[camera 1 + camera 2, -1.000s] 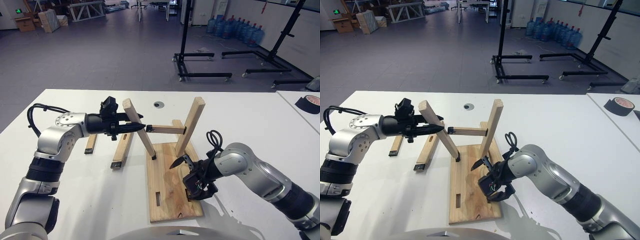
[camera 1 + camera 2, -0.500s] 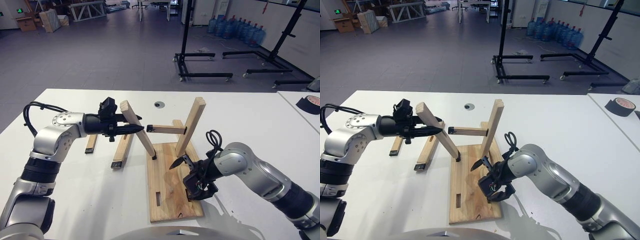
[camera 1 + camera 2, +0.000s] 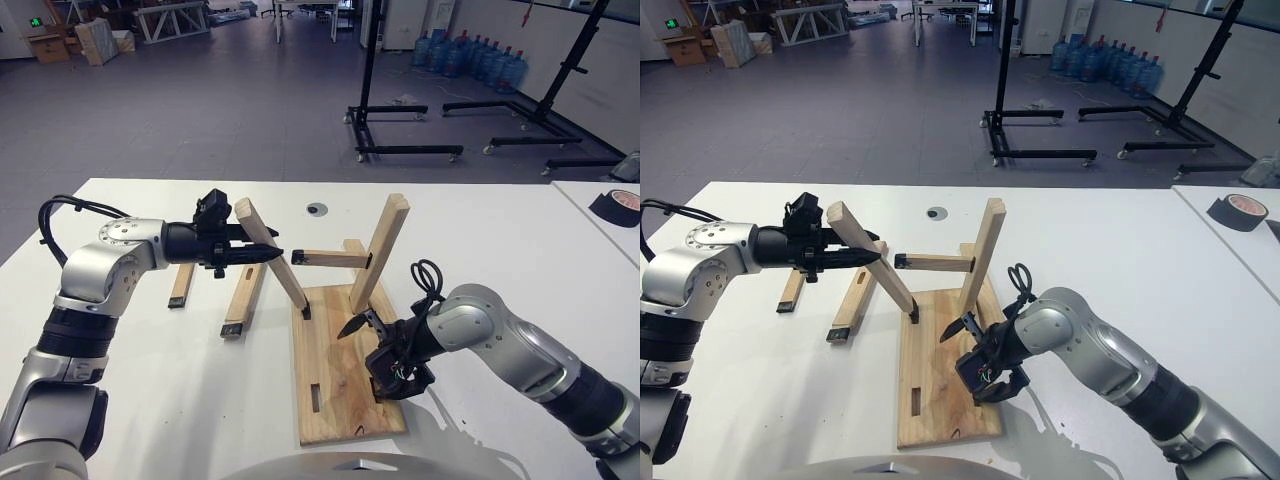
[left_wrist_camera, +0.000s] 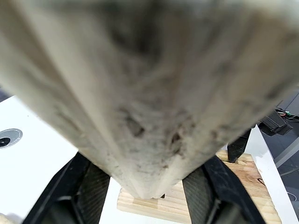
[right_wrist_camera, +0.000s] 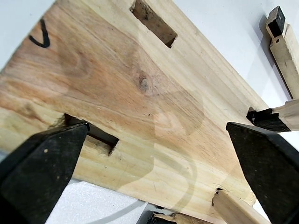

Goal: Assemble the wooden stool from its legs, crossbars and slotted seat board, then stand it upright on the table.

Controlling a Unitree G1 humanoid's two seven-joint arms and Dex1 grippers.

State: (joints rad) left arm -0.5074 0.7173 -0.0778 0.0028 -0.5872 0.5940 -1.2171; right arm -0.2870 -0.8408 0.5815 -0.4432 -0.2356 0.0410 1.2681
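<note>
As things lie, left gripper (image 3: 266, 254): clamped on the tilted leg (image 3: 293, 290), high up.
Tilted leg: foot in a far slot of the board (image 3: 335, 415); top leaning away from the crossbar (image 3: 335, 258).
Crossbar: joined to the second leg (image 3: 382, 250), which stands in the board; free end just beside the tilted leg, seating unclear.
Right gripper (image 3: 368, 358): spread wide over the board's near right edge, gripping nothing.
Done: 2 legs slotted.
Left: 2 near slots bare; 3 loose pieces (image 3: 243, 298) lie on the table (image 3: 180, 400); stool not yet stood upright.
</note>
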